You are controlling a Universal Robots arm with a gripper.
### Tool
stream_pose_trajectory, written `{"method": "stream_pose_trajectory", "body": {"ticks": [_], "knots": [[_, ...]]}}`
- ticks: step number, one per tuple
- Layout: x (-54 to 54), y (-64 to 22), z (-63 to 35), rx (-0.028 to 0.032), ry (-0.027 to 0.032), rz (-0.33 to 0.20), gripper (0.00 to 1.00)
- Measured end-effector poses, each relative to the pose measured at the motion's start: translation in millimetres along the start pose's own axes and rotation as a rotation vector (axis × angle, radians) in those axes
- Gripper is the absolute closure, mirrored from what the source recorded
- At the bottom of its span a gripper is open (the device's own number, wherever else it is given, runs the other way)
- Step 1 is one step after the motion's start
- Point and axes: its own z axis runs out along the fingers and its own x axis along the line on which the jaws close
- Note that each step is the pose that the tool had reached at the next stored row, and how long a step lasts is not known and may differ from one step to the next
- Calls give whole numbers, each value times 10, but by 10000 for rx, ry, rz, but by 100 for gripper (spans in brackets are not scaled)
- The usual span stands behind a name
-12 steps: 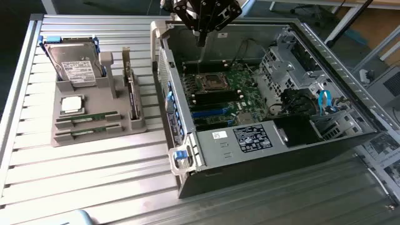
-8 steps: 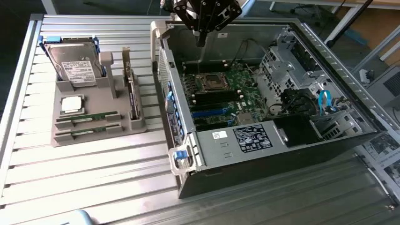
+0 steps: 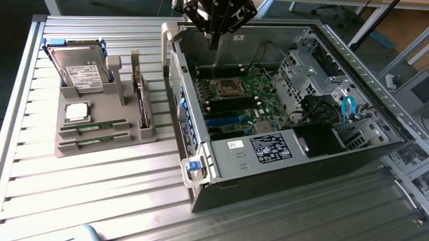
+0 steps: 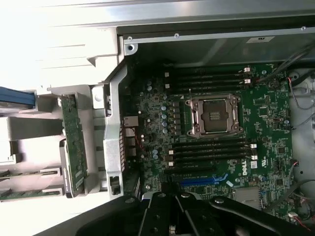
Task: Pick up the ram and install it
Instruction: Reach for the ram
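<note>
I judge the pick-up has not begun: my tool [image 3: 213,44] hangs over the open computer case [image 3: 282,196], above the motherboard [image 4: 216,118], its fingers pressed together on nothing. The ram [image 3: 94,126] stands on its long edge in a slot of the grey holder [image 3: 107,149] on the bench [image 3: 100,191], well apart from the tool. A twin stick [image 3: 94,142] lies just beside it; which is meant I cannot tell. It is a thin green strip, so a grasp calls for spread fingers squared to its long edges.
</note>
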Motion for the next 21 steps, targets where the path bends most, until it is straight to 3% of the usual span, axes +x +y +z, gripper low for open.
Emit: {"method": "stream_pose_trajectory", "body": {"ticks": [21], "knots": [[209,-15,-5,0,0,1,89]]}}
